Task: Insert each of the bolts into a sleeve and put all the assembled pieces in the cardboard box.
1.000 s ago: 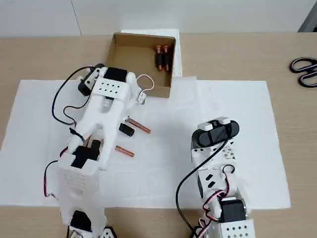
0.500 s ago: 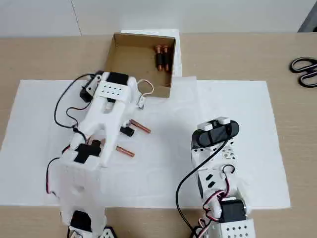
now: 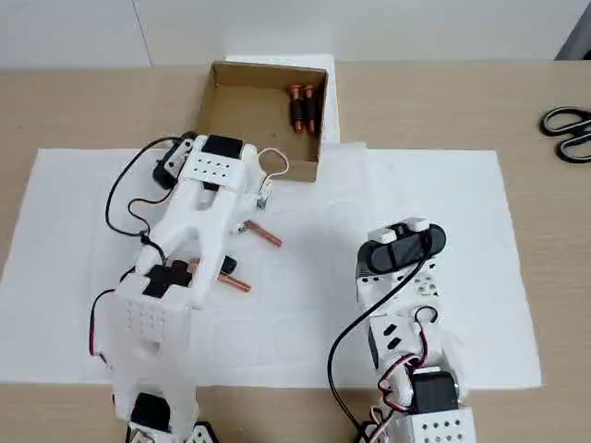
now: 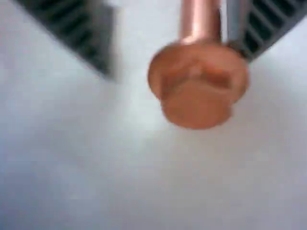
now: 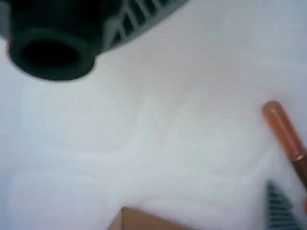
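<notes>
- Left pincer (image 4: 169,53) stands open astride a bolt (image 4: 198,91) lying on the paper (image 3: 443,185), one finger (image 4: 268,24) touching its shaft.
- Right pincer (image 3: 404,238) grips a sleeve (image 5: 50,50) above the paper.
- Second bolt (image 3: 234,281) lies near; box (image 3: 222,111) holds two assembled pieces (image 3: 302,106).

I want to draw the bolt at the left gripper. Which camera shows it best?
Left wrist view: the bolt, head first, close up. High view shows its shaft from above; right wrist view, its tip end.

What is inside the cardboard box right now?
Two assembled pieces, copper bolts in black sleeves, lie side by side near the right wall of the cardboard box. The visible floor around them is bare. The left arm covers the box's near left corner.
</notes>
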